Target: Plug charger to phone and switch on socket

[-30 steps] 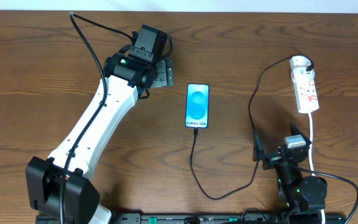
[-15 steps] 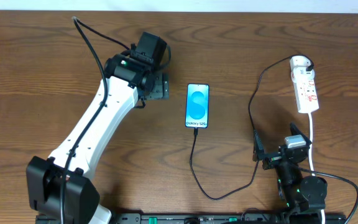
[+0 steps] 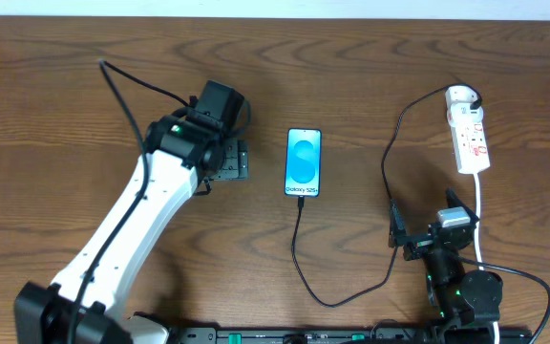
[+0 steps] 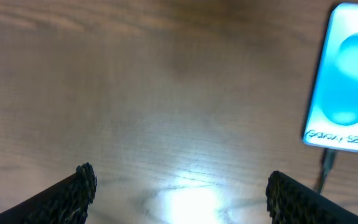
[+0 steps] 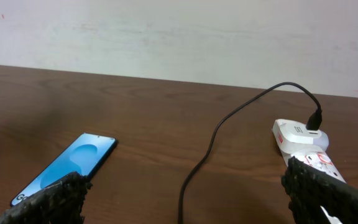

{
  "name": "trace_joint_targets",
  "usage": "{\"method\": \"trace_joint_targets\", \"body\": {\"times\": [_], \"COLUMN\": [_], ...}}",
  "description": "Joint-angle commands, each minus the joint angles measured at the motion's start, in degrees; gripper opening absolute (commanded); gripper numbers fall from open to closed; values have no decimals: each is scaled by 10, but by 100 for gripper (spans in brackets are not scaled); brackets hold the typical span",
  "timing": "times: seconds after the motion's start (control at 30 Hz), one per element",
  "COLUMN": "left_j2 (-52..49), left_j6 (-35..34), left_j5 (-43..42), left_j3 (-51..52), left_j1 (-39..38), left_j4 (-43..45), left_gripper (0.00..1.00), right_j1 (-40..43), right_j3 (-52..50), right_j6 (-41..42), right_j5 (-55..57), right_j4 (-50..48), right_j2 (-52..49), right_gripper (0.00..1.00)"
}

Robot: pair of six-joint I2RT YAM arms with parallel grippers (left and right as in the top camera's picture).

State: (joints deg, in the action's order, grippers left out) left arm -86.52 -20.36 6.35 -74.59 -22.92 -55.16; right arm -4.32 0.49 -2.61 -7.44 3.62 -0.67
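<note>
The charger (image 3: 301, 250) already meets the phone (image 3: 304, 161); the socket (image 3: 470, 134) switch seemingly remains. Both pincers, left pincer (image 4: 179, 190) and right pincer (image 5: 188, 196), gape, holding nothing.

**A robotics lab bench**

The setting looks like a lab test station. A bare wood-grain table (image 3: 46, 86) stands against a plain white wall (image 5: 179, 31). Along the table's near edge runs a black mounting rail (image 3: 294, 335), and two robot arms rise from it, cables trailing over the wood.
</note>
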Motion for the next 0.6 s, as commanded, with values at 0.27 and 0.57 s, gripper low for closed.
{"method": "trace_joint_targets", "body": {"times": [0.27, 0.57], "left_j2": [56, 99], "left_j6": [98, 133], "left_j5": [-79, -120], "left_j3": [132, 188], "left_j1": [1, 1], "left_j4": [121, 171], "left_gripper": [89, 89], "right_j1": [-3, -3], "right_j3": [-2, -2], "right_j6": [-7, -7], "right_j5": [7, 7], "right_j4": [2, 2], "right_j2": [4, 4], "right_gripper": [99, 99]}}
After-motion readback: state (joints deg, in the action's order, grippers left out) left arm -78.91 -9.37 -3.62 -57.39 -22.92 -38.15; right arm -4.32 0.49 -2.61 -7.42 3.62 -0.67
